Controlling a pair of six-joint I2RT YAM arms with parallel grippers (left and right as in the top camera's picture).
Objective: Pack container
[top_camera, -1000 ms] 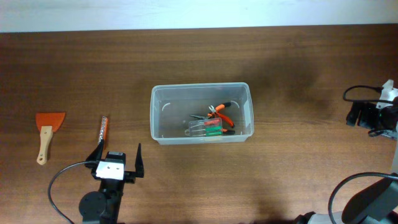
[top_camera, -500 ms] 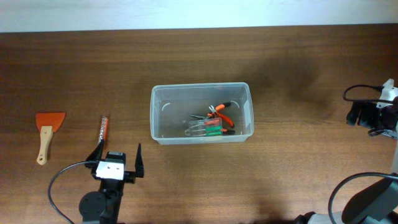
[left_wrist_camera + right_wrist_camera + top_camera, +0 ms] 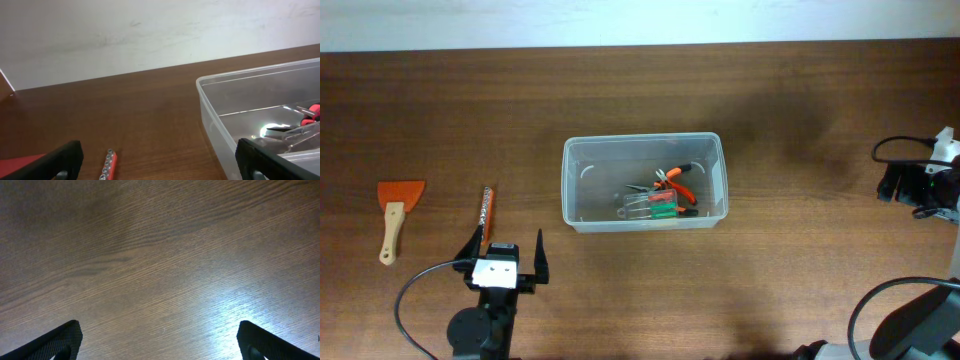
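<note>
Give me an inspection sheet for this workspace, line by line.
Surface: brown wood-grain table, with a glare patch under the right wrist.
Job's things: clear container mid-table, holding orange-handled pliers and green-handled tools. The orange scraper and orange bit strip lie outside it, to its left.
Clutter: nothing seen.
Grippers: left gripper has its jaws open and empty, just short of the bit strip. The right gripper has its jaws open and empty, over the table.
Cables: black cable loops by the left arm, and a second cable by the right arm.
Surroundings: white wall behind the table.
</note>
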